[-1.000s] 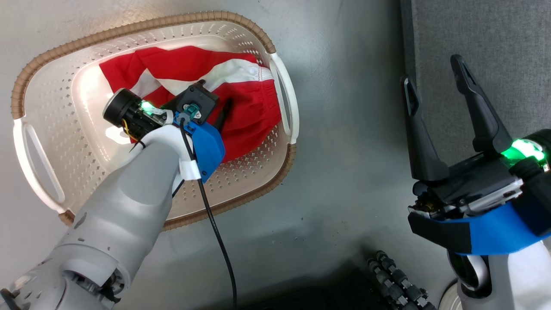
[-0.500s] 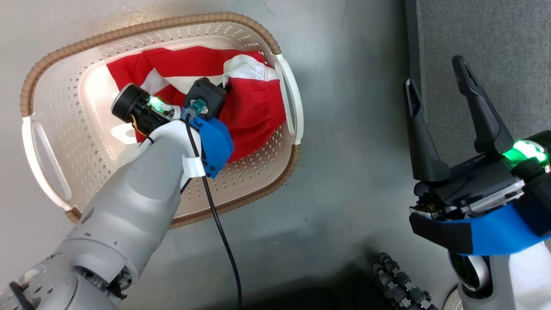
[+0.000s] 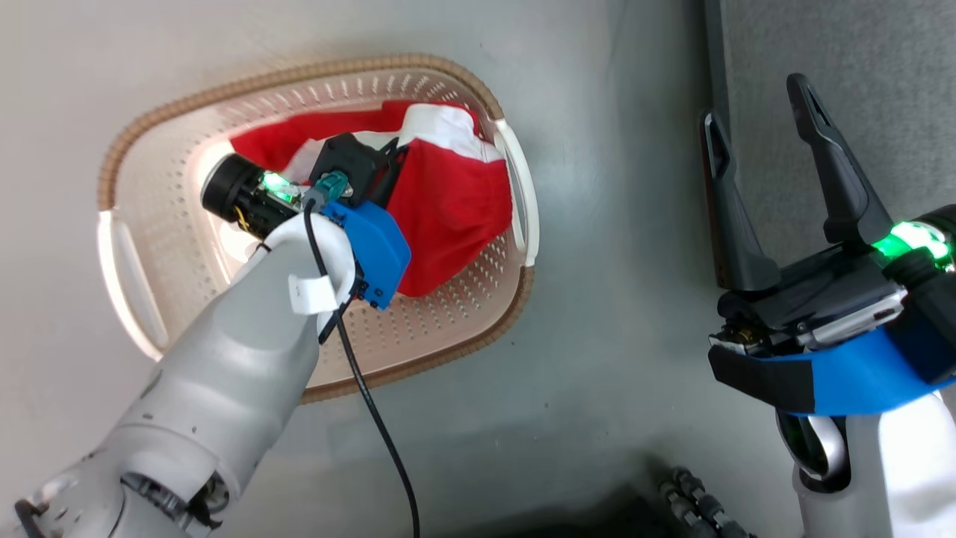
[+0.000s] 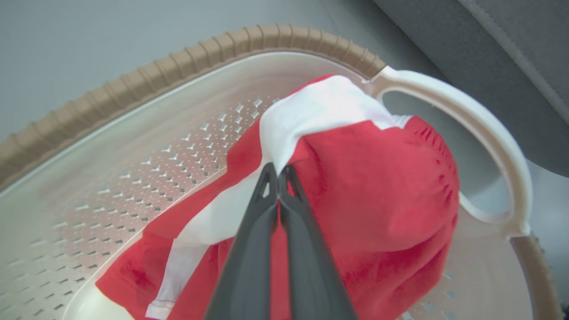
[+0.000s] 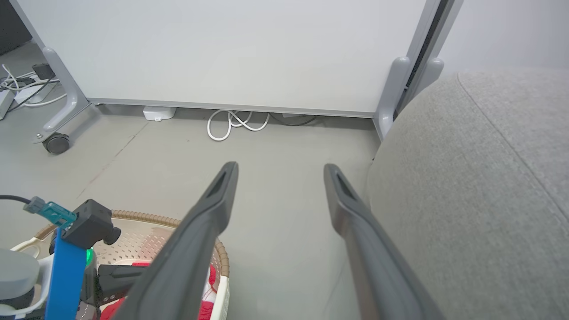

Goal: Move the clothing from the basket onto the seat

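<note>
Clothing [image 4: 378,200] is clamped by its white band in your left gripper [image 4: 278,171]: lift clear of the basket [image 4: 178,62] rim before swinging right to the seat [image 5: 466,186]; right gripper [image 3: 754,101] hangs open.

You have open floor [image 3: 597,224] between the basket [image 3: 448,314] and the seat [image 3: 881,45]. On that side the white handle [image 3: 523,194] stands just beside the clothing [image 3: 448,209], and the spread right pincer [image 3: 754,101] hangs over the seat's edge.

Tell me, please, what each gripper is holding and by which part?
The left gripper pinches the clothing at its white stripe; the right gripper holds nothing.
</note>
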Robot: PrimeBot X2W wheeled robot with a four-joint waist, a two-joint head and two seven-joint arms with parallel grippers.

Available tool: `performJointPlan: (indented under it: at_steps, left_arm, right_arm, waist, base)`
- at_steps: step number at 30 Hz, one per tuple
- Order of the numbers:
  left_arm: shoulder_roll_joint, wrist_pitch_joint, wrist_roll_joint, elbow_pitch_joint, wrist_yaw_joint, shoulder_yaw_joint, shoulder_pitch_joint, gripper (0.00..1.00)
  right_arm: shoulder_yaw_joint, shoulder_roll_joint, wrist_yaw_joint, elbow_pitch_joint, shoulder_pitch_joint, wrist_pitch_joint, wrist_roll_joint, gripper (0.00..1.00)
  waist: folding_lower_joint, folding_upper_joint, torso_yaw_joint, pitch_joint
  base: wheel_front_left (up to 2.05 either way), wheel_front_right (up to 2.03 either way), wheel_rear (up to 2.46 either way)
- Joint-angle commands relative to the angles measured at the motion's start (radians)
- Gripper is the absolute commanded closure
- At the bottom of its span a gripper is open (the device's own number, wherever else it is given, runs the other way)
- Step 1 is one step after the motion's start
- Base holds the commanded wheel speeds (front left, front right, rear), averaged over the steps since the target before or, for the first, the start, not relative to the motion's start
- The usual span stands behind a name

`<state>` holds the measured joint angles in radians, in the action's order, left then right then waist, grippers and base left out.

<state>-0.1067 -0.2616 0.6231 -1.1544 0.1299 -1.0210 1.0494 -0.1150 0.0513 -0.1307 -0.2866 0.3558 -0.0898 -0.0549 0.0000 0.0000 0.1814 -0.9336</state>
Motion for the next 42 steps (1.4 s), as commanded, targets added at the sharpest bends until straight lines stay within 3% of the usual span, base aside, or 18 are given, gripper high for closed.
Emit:
performJointPlan:
  at_steps: [1, 19, 29, 42]
  left_arm:
    - [-0.009, -0.004, -0.002, 0.016, 0.001, 0.009, -0.024, 1.00]
    - [-0.016, -0.005, -0.082, 0.301, 0.001, 0.165, -0.319, 1.00]
    - [0.005, -0.005, -0.105, 0.422, 0.001, 0.149, -0.399, 1.00]
    - [0.021, -0.005, -0.066, 0.480, 0.001, 0.079, -0.337, 1.00]
  right_arm:
    - [0.004, -0.002, 0.000, 0.007, 0.011, -0.005, -0.001, 0.00]
    - [0.011, -0.001, 0.000, 0.142, -0.046, 0.016, -0.015, 0.00]
    - [0.018, 0.006, 0.000, 0.218, -0.121, 0.041, -0.032, 0.00]
    - [0.031, 0.002, 0.000, 0.279, -0.219, 0.059, -0.063, 0.00]
  waist:
    - [0.0000, 0.0000, -0.017, 0.046]
    - [0.0000, 0.0000, -0.095, 0.439]
    - [0.0000, 0.0000, -0.159, 0.671]
    - [0.0000, 0.0000, -0.231, 0.849]
  base:
    - [0.00, 0.00, 0.00]
    - [0.00, 0.00, 0.00]
    - [0.00, 0.00, 0.00]
    - [0.00, 0.00, 0.00]
